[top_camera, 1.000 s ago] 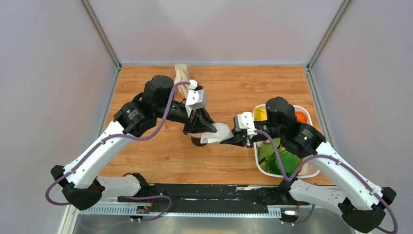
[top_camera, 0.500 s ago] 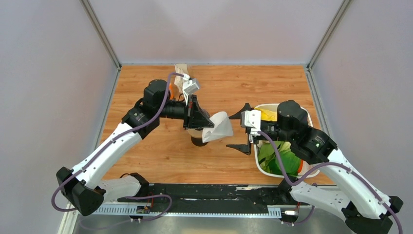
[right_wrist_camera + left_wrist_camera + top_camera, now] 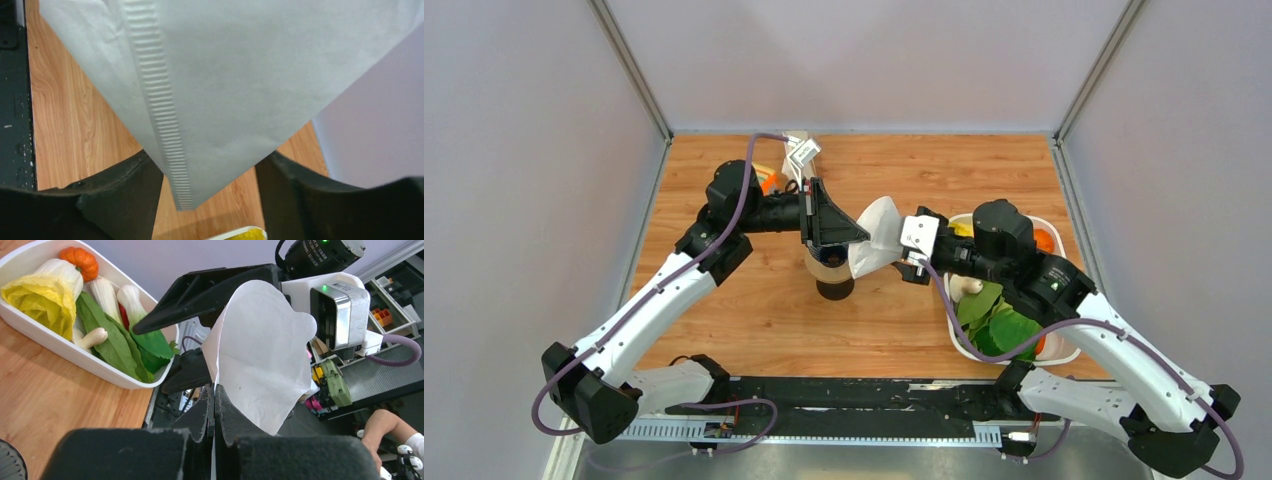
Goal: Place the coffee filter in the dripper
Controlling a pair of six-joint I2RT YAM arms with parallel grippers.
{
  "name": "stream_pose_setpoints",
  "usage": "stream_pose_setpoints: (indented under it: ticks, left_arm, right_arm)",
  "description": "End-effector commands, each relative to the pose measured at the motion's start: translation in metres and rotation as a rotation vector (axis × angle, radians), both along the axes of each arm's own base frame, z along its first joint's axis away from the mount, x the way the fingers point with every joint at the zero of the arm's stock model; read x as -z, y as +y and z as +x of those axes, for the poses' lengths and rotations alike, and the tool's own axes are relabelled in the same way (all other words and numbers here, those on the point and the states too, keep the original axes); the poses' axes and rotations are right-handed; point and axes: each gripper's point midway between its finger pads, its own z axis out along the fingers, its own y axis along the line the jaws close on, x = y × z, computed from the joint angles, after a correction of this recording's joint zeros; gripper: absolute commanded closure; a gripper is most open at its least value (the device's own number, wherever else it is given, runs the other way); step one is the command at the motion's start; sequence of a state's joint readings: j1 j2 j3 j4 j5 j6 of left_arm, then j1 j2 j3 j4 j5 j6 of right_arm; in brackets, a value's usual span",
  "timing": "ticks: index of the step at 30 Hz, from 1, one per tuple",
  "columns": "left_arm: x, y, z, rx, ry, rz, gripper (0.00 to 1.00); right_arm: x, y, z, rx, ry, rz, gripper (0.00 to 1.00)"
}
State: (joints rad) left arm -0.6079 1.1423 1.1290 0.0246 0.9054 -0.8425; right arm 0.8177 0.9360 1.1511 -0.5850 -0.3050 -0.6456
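My left tool (image 3: 214,399) is clamped shut on the lower edge of the coffee filter (image 3: 879,235), holding the white paper fan upright in the air above the middle of the desk (image 3: 744,310). My right tool (image 3: 206,165) meets it from the other side with its jaws spread, one dark finger either side of the sheet. The right wrist view shows the crimped seam running down between them, and whether either finger actually touches the paper is hard to say.

To the right, the white tray (image 3: 60,352) of lettuce, leaves and a small orange pumpkin plays no part in the job.

The dripper (image 3: 835,291) stands on the desk below and just to the left of the hanging filter. It reads as a dark round shape, partly hidden under my left arm.

By my reading, the job is about halfway along. The filter is picked up and off the desk, and it looks flat rather than opened into a cone. Spreading it and lowering it point-first into the dripper remain, and nothing has gone in yet.
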Motion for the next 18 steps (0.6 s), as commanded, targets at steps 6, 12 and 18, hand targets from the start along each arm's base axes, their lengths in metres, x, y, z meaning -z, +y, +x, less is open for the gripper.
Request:
stream_pose_setpoints:
  ticks: [6,12,18]
  left_arm:
    - [0.003,0.005,0.003,-0.057,0.015,0.019,1.0]
    - [-0.002,0.011,0.005,-0.081,-0.056,0.034,1.0]
    - [0.004,0.041,0.031,-0.229,-0.309,0.303,1.0]
  right_arm:
    - [-0.036,-0.002,0.0,0.005,-0.111,0.078,0.62]
    - [-0.032,-0.003,-0.006,-0.004,-0.076,0.093,0.15]
    - [-0.015,-0.011,-0.018,0.012,0.038,0.067,0.0]
